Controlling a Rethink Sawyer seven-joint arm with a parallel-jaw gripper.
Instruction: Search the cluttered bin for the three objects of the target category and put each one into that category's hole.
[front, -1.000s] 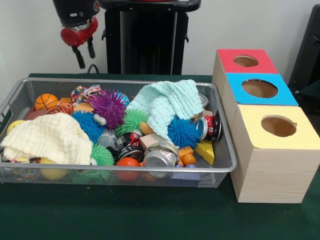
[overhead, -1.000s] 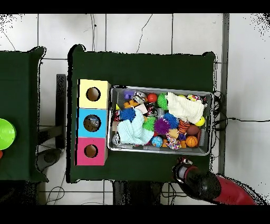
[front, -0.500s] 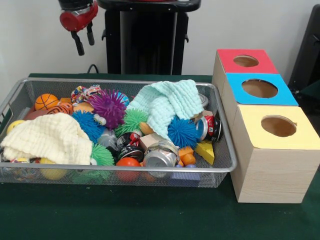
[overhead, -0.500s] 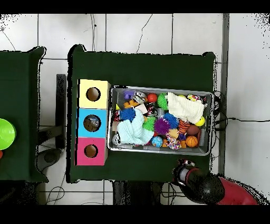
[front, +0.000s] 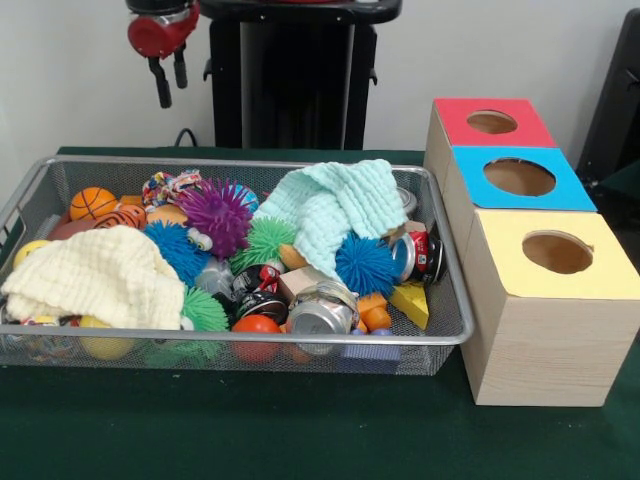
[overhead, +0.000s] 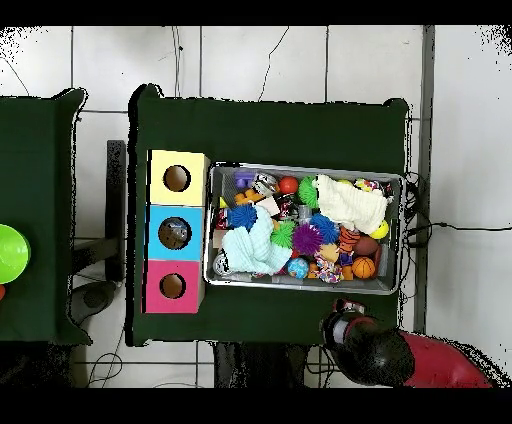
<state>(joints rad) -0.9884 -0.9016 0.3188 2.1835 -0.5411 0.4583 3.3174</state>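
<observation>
Silver wire mesh forms the bin (front: 452, 335), which fills the left and centre of the front view on a green table (front: 300, 430). It is heaped with clutter: a cream cloth (front: 95, 275) at nine o'clock, a mint cloth (front: 335, 205) at centre, a purple spiky ball (front: 215, 212), blue spiky balls, a small basketball (front: 92, 202) and several metal cans (front: 318, 312). Which category is the target cannot be told, so the three wanted objects are judged to lie somewhere in this heap, none lifted out. At three o'clock stands a wooden box with three holes, topped red (front: 492, 121), blue (front: 519, 177) and yellow (front: 557, 252).

At eleven o'clock, the gripper (front: 168, 80) hangs high above the bin's far left corner. Its two dark fingers stand apart with nothing between them. Over the last second it has risen, so less of the arm shows now.

From overhead, the bin (overhead: 402, 235) sits at centre, the three-hole box at nine o'clock of it. The gripper (overhead: 343, 315) appears at five o'clock, outside the bin's rim, and has stayed in place along that edge. The clutter looks unchanged.

That suggests the arm is repositioning, with the search not yet begun and all three placements remaining.
</observation>
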